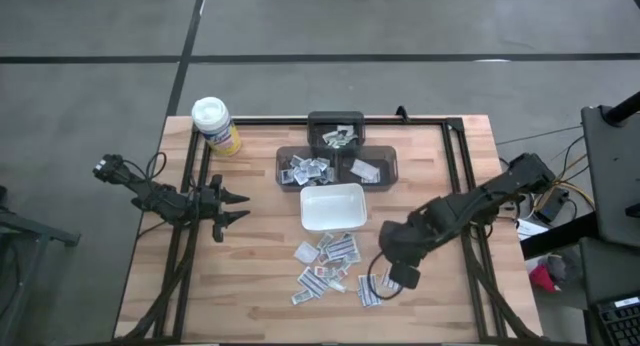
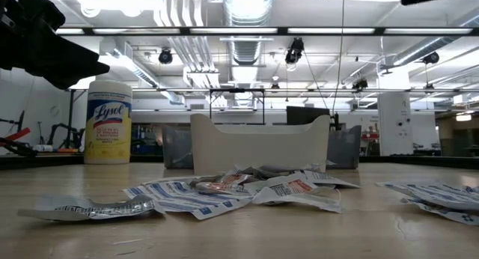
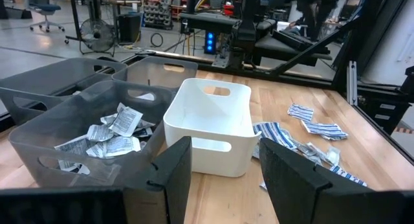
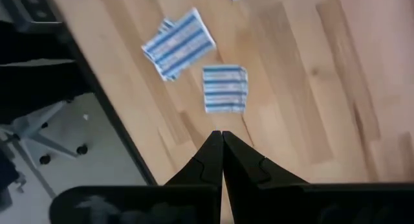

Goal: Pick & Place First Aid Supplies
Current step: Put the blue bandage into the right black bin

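Packets (image 1: 325, 264) lie loose on the bare wood, lower centre of the high view, just below the white dish (image 1: 333, 208); a few more strays sit at lower right near the right gripper (image 1: 403, 277). Some packets are already in the grey bins (image 1: 338, 166) above the dish.

Right gripper well above the table at lower right, fingers pressed together, nothing between them. In its wrist view two blue-striped packets (image 4: 224, 88) lie flat just ahead of the tips.

Left gripper (image 1: 236, 207) waits at left of the high view, fingers partly open and empty, pointing toward the dish. Yellow canister (image 1: 215, 125) stands at upper left.

Handling, as judged: packets look thin, light, limp and crinkly, likely slick foil or paper. They lie flat, so little edge to catch; some overlap, so one may drag a neighbour. Best take a lifted or curled edge, or a lone packet across its short side, pinching lightly
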Robot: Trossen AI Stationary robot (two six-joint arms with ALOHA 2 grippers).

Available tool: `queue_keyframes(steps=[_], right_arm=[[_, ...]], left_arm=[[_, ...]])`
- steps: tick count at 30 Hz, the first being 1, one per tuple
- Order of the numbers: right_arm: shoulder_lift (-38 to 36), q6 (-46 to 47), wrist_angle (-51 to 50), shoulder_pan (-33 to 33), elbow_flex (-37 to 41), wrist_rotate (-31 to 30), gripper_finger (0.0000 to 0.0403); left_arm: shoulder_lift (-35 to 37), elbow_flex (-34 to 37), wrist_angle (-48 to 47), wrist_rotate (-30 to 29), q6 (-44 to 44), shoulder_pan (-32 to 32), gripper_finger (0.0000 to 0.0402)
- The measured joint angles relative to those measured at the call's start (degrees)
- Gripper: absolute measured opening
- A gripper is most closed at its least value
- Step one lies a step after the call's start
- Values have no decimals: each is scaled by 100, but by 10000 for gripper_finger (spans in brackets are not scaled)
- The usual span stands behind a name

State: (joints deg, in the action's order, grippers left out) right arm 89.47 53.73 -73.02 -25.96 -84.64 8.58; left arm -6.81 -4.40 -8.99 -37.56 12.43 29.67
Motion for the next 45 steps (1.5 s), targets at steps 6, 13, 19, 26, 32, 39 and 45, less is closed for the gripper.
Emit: queue_keyframes(steps=[6,13,19,26,32,39,45], right_arm=[[0,418,498,-172,548,9,9],[0,590,1234,-194,1131,271,16],[0,814,1375,-197,1550,601,65],[-1,918,2320,-194,1940,604,143],[59,1521,2393,-194,2344,603,185],[61,1958,2785,-221,2845,588,181],[61,2129,3211,-232,3113,586,165]], left_arm=[[1,0,0,0,0,-2,177],[0,0,0,0,-1,-2,177],[0,0,0,0,0,-2,177],[1,0,0,0,0,-2,177],[0,0,0,0,0,-4,177],[0,0,0,0,0,-4,177],[0,0,0,0,0,-4,177]])
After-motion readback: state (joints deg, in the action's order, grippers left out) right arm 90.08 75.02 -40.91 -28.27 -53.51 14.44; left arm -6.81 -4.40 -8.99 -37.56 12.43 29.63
